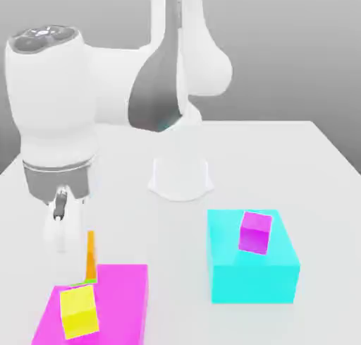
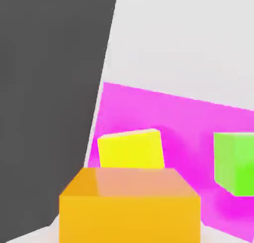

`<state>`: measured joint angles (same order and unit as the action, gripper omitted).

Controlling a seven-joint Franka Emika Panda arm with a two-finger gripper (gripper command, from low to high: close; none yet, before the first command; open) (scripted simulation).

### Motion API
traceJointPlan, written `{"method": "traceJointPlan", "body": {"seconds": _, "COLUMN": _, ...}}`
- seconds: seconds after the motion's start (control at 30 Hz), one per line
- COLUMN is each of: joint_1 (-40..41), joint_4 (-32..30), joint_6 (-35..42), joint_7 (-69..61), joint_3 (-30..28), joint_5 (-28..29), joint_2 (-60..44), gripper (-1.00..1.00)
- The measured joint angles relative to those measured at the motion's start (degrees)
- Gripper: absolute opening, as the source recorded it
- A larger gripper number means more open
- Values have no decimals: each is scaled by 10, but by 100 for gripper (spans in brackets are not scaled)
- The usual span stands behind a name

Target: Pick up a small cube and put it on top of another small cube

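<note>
While your white table (image 1: 310, 153) sits under grey backdrop, pincer (image 1: 79, 262) is clenched on orange cube (image 1: 90, 254), green cube (image 1: 83, 283) at 6 o'clock.

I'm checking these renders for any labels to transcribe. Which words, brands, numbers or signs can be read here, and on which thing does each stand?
None: no text, number or sign can be read on anything.
The orange cube, green cube, yellow cube and purple cube have plain faces.
The magenta block, cyan block, white table and white arm carry no markings either.
</note>
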<state>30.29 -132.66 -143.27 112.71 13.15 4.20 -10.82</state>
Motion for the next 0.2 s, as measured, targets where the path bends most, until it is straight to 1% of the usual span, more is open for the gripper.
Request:
{"method": "traceJointPlan", "body": {"seconds": 0.03, "joint_1": -1, "joint_4": -2, "joint_6": -19, "joint_7": 6, "joint_3": -3, "joint_5": 7, "joint_2": -18, "gripper": 100}}
{"method": "traceJointPlan", "body": {"seconds": 0.2, "joint_1": -1, "joint_4": -2, "joint_6": -19, "joint_7": 6, "joint_3": -3, "joint_5": 7, "joint_2": -18, "gripper": 100}}
